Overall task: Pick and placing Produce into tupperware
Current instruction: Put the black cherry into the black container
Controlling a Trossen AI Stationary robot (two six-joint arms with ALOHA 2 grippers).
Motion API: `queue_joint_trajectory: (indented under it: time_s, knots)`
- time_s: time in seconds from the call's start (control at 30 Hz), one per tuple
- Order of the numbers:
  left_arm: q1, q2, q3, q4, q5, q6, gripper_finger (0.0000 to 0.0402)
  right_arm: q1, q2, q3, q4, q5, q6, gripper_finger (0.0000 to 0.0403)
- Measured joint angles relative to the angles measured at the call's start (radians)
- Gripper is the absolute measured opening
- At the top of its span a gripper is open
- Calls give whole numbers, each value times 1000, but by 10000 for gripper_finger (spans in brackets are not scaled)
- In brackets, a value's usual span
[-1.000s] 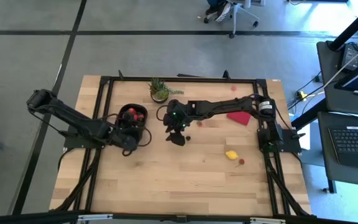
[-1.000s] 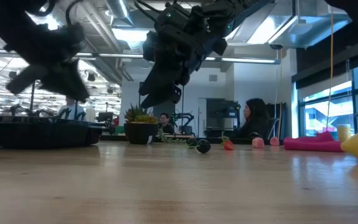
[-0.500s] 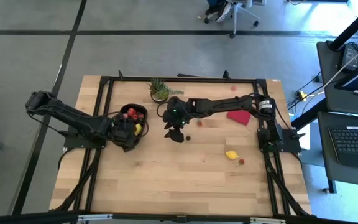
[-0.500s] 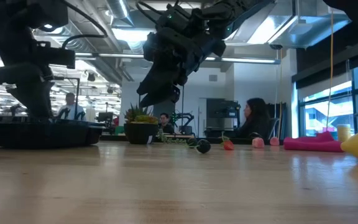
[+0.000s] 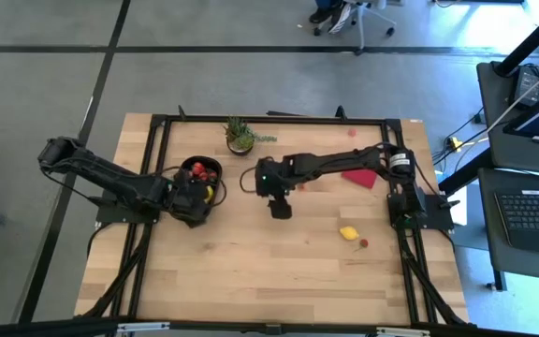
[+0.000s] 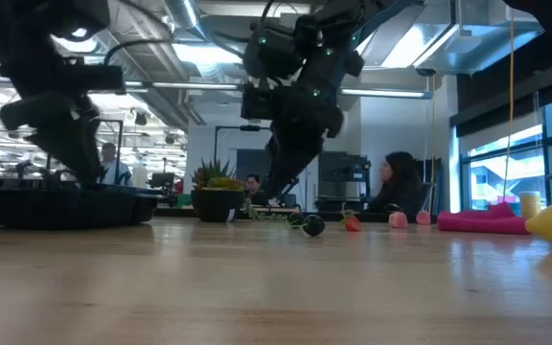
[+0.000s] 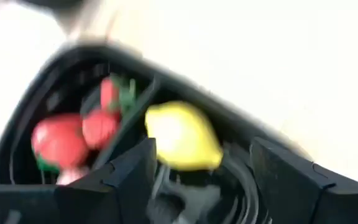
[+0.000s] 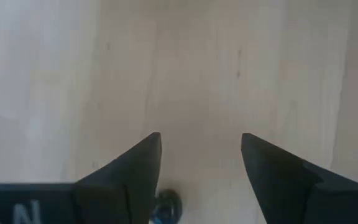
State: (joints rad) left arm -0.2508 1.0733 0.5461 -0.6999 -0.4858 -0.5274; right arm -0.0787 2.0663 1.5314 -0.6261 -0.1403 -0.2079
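My left gripper hangs over the near edge of the tupperware at the table's left-centre, fingers spread and released, with a yellow lemon piece lying in the container between them. Beside it, in a neighbouring compartment, rest several red strawberries. A potted plant stands at the table's far edge. My right gripper is raised above bare wood near the table's middle, fingers apart and grasping nothing. Loose produce lies further right: a small dark berry, a red piece, then a flat red square, a second lemon and a small red berry.
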Motion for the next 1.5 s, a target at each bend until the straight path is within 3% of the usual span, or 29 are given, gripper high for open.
queue_joint_trajectory:
  time_s: [0.13, 0.3, 0.43, 0.57, 1.33, 1.5]
  knots:
    - [0, 0, 0, 133, -55, 126, 258, 36, -1, 0, -16, 8, -16, 208]
    - [0, 0, 0, 307, -45, 287, 255, 72, -2, 0, -73, 17, -7, 205]
    - [0, 0, 0, 364, -45, 349, 254, 86, -2, 0, -138, 133, -6, 205]
    - [0, 0, 0, 369, -45, 353, 259, 86, -2, 0, -128, 174, -14, 204]
    - [0, 0, 0, 370, -43, 352, 260, 85, 51, 0, -170, 175, -36, 204]
    - [0, 0, 0, 369, -43, 352, 256, 85, 53, -16, -144, 225, -43, 204]
